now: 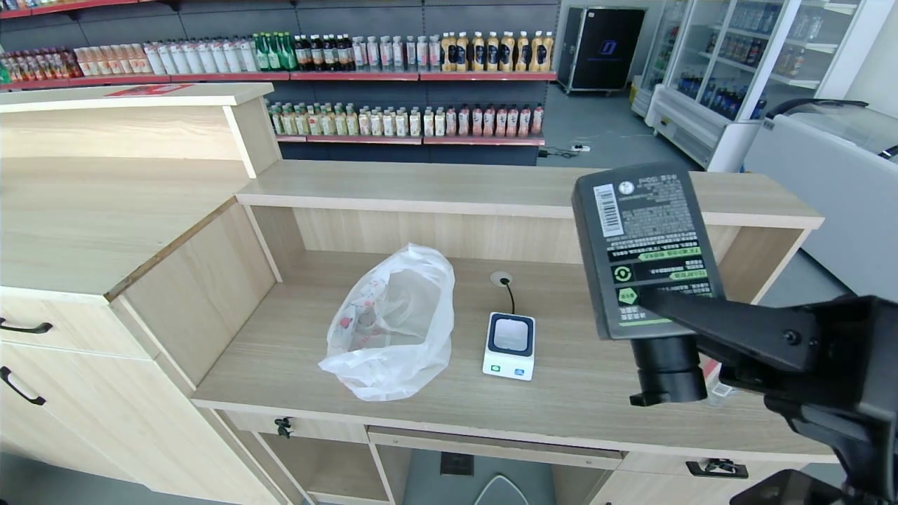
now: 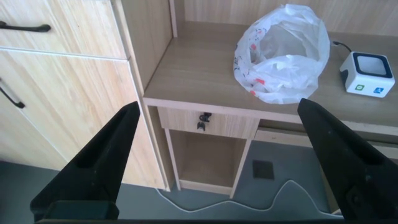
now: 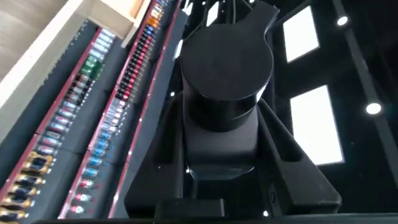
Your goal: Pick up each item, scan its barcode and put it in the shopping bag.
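Right of the scanner [image 1: 509, 345], the right gripper [image 1: 652, 300] is matte black, angular, with one round screw head (small, recessed). The left gripper [image 2: 219, 109] has two plain black wedge fingers [image 2: 99, 165].

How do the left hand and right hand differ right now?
The left hand is open and empty; the right hand is shut on the dark bottle. The left hand is out in front of the counter, short of the shopping bag; the right hand is held up at the counter's right side, bottle cap-down, barcode toward the head camera. Both are clear of the scanner.
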`<state>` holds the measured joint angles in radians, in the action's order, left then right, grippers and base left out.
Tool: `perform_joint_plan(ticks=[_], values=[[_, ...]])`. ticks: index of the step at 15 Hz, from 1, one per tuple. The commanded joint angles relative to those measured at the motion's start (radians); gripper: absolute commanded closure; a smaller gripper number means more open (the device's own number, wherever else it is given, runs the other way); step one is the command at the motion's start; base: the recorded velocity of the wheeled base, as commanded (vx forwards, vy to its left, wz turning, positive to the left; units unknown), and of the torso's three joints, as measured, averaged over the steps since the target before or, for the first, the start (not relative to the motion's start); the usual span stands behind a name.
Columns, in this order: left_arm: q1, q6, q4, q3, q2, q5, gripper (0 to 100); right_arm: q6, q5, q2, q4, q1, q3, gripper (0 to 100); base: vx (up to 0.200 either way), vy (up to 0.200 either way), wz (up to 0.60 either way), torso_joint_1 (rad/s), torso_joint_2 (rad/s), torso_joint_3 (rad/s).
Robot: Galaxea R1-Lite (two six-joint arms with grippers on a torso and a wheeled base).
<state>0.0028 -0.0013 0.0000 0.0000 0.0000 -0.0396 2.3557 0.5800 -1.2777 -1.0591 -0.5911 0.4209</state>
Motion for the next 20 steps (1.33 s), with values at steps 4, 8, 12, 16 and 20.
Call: perform_joint_plan(ticks=[4, 8, 12, 16, 20], values=[[0.0, 0.0, 0.0, 0.0, 0.0, 0.0, 0, 0.117, -0.005, 0.132, 0.131, -0.049, -0.048, 100, 0.0, 0.0, 0.0, 0.0, 0.0, 0.0], [0.0, 0.0, 0.0, 0.0, 0.0, 0.0, 0, 0.114, -0.006, 0.15, 0.123, -0.131, -0.057, 100, 0.0, 0.0, 0.0, 0.0, 0.0, 0.0], [0.0, 0.0, 0.0, 0.0, 0.0, 0.0, 0, 0.112, -0.009, 0.169, 0.123, -0.173, -0.045, 100, 0.0, 0.0, 0.0, 0.0, 0.0, 0.0], [0.0, 0.0, 0.0, 0.0, 0.0, 0.0, 0, 0.112, -0.011, 0.178, 0.123, -0.17, -0.048, 100, 0.0, 0.0, 0.0, 0.0, 0.0, 0.0], [0.0, 0.0, 0.0, 0.0, 0.0, 0.0, 0, -0.096, -0.065, 0.17, 0.128, -0.067, -0.014, 100, 0.0, 0.0, 0.0, 0.0, 0.0, 0.0]])
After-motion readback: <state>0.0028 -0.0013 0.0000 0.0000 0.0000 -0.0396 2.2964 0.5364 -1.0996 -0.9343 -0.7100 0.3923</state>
